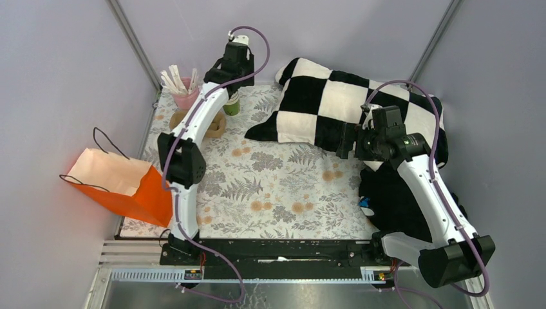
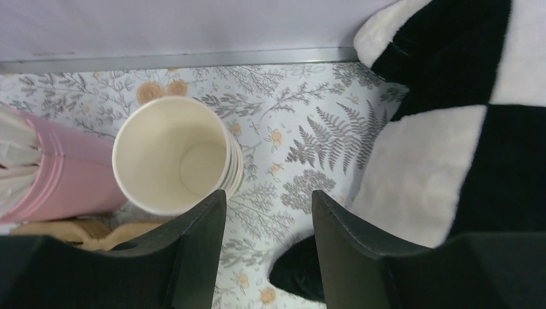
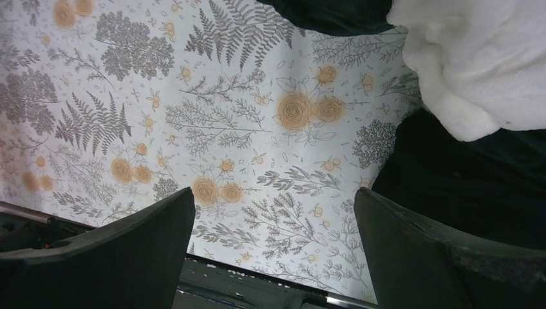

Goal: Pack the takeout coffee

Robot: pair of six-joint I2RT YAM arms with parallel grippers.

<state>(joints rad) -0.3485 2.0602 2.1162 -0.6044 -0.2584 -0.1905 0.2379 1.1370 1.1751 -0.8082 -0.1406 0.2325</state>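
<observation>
Left arm is stretched to the far left corner. The left gripper [image 2: 267,215] hangs over the fern-print tablecloth [image 1: 277,187] with its jaws parted and nothing between them. A stack of lidless cups [image 2: 174,154] stands just beside one finger, next to a pink holder [image 2: 61,174] of white sticks.

The takeout coffee cannot be picked out in any view. The only green cup showing is that open-topped stack, and the left arm covers part of the corner.

The right gripper [image 3: 273,248] is released and spread wide over bare cloth at the edge of the checkered pillow [image 1: 335,106].

An orange paper bag [image 1: 129,193] sits open at the table's left edge.
</observation>
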